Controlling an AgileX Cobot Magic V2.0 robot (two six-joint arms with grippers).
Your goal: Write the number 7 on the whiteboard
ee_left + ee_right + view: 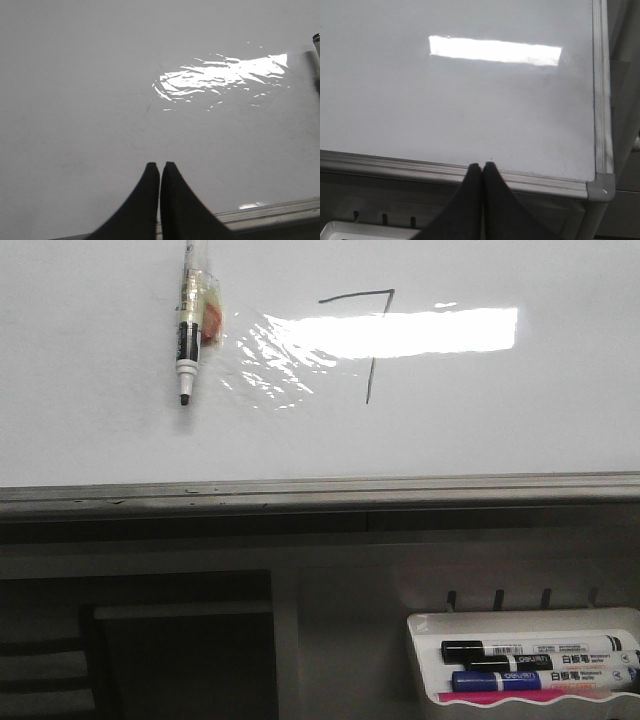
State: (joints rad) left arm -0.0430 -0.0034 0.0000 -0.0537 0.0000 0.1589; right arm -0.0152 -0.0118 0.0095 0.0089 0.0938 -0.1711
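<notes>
Writing appears to be finished: the number 7 [367, 340] is drawn in thin black line on the whiteboard [90, 420], a short top stroke and a long slanted stem, placed right of the board's middle and partly crossed by a bright bar of glare [400, 332]. A marker pen [188, 325] is seen against the board left of the digit, tip pointing toward the lower frame edge, with what looks like yellowish tape around its body; how it is held there cannot be told. Neither arm is seen in the front view.

In the left wrist view the left tool [160, 167] is pressed together with nothing between its fingers, hovering over bare board near the wrinkled shiny patch [220, 80]. In the right wrist view the right tool [480, 167] is likewise pressed together and empty, above the lower frame edge [420, 167] near the board's right corner.

Judged from this, little is left to do; any next move would call only for both tools to be kept clear of the fresh ink so the digit is not smeared.

The board is glossy and white with a grey metal frame. Below its lower right edge a small white tray [425, 640] is hung, with two black markers [530, 651], a blue marker [540, 678] and a pink item [520, 697] lying in it. Darker shelving is seen beneath the board.
</notes>
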